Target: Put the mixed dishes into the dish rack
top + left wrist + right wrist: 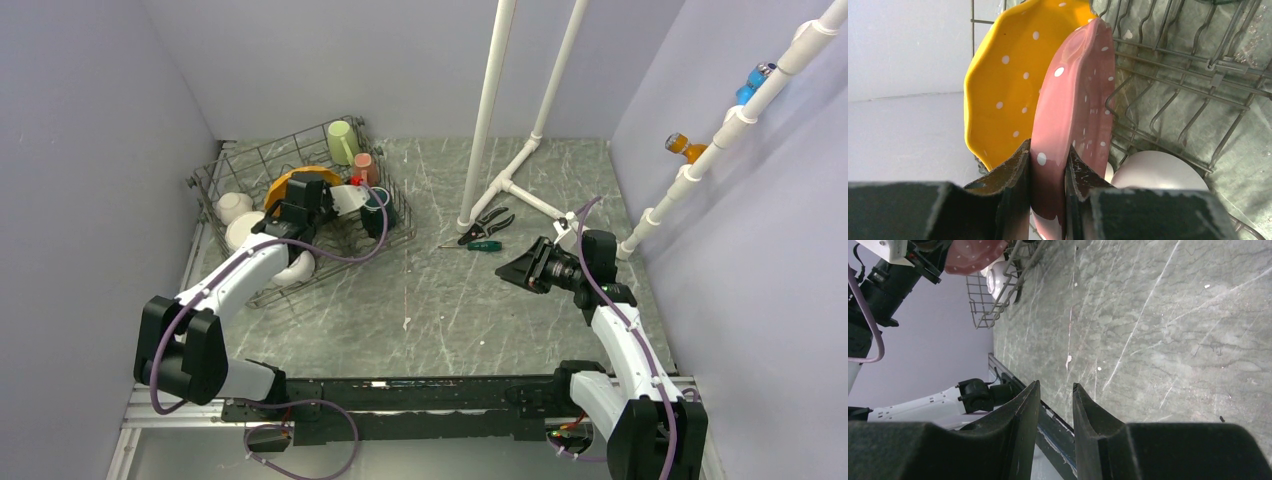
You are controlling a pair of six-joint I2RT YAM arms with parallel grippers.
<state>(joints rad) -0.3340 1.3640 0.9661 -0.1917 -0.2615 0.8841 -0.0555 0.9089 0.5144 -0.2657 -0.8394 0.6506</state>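
Left gripper (1048, 152): clamped on the pink plate (1078, 90), one finger on each face near its upper rim. You hold that plate on edge, leaning slightly, inside the rack (1173, 105). It is just in front of the orange plate (1003, 85), which also stands on edge by the rack's wire wall. Whether the two plates touch cannot be told. The pink plate's bottom edge is hidden behind the fingers (1015, 172), so you cannot confirm that it sits between tines. A white bowl (1158, 172) lies low in the rack, just right of the gripper.

From the top camera, the rack occupies the far left of the table (450, 310). The green mug (342, 142) and pink mug (366, 168) sit at its far corner, close together. The teal mug (375, 212) sits by its right wall, nearer you.

Right gripper (512, 270): released, grasping nothing. Its fingers (1023, 415) stand a narrow gap apart over the table, well apart from the rack.

Outside the rack, the pliers (487, 222) and screwdriver (483, 245) lie on the table just beside each other. They are between the rack and your right gripper, near the foot of a white pipe (488, 110).
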